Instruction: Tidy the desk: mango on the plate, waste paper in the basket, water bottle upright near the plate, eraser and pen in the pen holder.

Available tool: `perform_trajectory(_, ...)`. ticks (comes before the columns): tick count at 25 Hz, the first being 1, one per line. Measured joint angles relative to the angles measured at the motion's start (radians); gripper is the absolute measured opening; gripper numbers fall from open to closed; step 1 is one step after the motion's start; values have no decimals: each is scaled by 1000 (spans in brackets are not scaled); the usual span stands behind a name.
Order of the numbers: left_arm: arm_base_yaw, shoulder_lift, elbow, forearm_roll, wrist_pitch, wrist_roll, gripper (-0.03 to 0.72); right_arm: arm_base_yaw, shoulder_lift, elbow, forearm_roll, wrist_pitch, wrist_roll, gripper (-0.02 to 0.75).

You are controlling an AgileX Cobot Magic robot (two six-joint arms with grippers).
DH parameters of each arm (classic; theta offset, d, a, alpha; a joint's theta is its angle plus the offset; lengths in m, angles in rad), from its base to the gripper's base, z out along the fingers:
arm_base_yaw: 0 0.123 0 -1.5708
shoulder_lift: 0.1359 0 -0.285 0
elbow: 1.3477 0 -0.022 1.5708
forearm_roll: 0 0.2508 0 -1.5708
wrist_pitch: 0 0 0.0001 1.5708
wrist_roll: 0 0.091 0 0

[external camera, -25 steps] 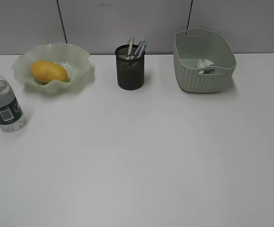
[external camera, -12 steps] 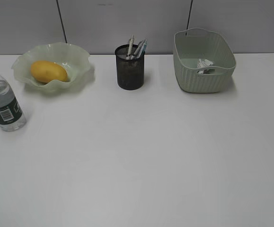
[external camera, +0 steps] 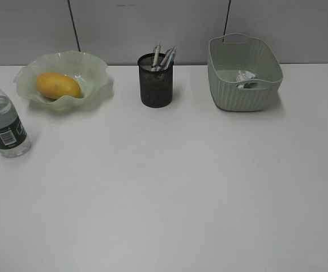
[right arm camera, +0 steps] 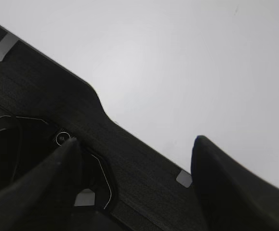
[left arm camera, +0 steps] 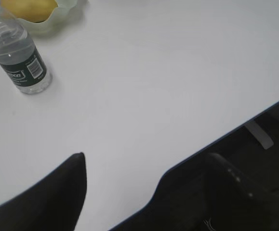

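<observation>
Exterior view showing the mango [external camera: 58, 85] lying in the plate [external camera: 90, 63] at the back left of the desk [external camera: 169, 187], water bottle [external camera: 3, 123] standing upright just in front near the left edge. Pen holder [external camera: 156, 84] with pens [external camera: 164, 58] sitting mid-back, waste paper [external camera: 244, 77] resting inside the basket [external camera: 244, 97] at back right. Leaving the wide front expanse open. Left gripper [left arm camera: 122, 192] and right gripper [right arm camera: 134, 159] both hanging over the desk's near edge, fingers spread apart, gripping nothing.
</observation>
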Motion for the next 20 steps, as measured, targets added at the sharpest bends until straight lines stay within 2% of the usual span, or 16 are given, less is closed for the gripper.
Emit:
perform_trajectory(14,16,1,0,0,-1,1,534,0,0,0,0,-6,0,562)
perform_trajectory(17,80,-5,0,0,-1,1,533,-38,-3,0,2,-7,0,562)
perform_trajectory(20,189,-48,0,0,-3,1,533,-156,-29,0,2,-11,0,562)
